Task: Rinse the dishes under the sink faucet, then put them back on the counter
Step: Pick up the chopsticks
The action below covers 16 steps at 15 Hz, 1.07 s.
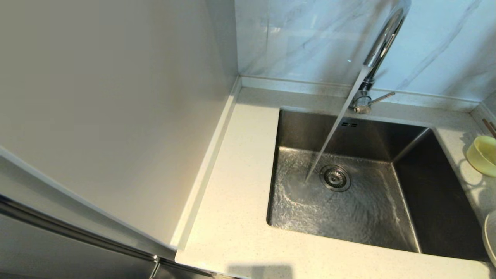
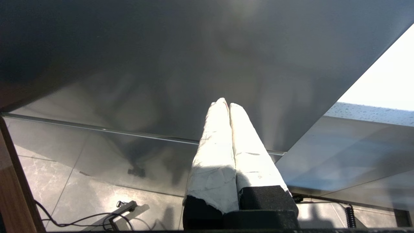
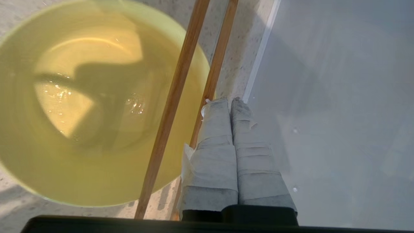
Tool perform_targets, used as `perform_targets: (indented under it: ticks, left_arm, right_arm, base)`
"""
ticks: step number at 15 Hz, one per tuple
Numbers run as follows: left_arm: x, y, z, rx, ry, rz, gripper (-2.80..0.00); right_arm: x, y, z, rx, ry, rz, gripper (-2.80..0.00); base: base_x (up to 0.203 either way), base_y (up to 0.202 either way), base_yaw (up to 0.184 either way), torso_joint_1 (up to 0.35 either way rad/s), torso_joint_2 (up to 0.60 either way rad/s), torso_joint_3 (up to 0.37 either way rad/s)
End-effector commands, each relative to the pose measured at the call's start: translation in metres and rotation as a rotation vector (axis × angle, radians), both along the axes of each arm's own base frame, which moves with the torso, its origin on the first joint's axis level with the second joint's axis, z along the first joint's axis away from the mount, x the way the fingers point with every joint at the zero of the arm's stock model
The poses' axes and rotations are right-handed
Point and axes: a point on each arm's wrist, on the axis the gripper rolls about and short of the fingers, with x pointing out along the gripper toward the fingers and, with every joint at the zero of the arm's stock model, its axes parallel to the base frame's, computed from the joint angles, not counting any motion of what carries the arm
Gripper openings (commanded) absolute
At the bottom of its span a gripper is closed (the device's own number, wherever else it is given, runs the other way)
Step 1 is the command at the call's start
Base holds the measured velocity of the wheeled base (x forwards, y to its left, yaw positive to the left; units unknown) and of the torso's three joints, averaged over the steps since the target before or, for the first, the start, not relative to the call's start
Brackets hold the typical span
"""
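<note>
Your right gripper (image 3: 230, 102), fingers together and empty, hovers beside the yellow bowl (image 3: 81, 103) on the counter (image 1: 232, 193), with the faucet (image 1: 381, 42) running ready; left gripper (image 2: 226, 104), closed, sits parked below.

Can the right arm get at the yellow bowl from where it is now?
Probably yes. The right tool, shut, hangs just above the counter beside the bowl. Two chopsticks lie across the bowl's rim on the tool's side and may hinder a rim grasp.
</note>
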Motion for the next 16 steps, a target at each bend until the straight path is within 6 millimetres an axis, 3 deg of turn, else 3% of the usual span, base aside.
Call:
perform_targets:
  ticks: [1, 16]
  left_arm:
    - [0.000, 0.000, 0.000, 0.000, 0.000, 0.001, -2.80]
    - [0.000, 0.000, 0.000, 0.000, 0.000, 0.000, -2.80]
  right_arm:
    - [0.003, -0.003, -0.007, 0.006, 0.014, 0.000, -2.80]
    - [-0.009, 0.009, -0.005, 0.091, 0.075, 0.055, -2.80]
  base:
    - [0.000, 0.000, 0.000, 0.000, 0.00, 0.000]
    - [0.000, 0.000, 0.000, 0.000, 0.00, 0.000]
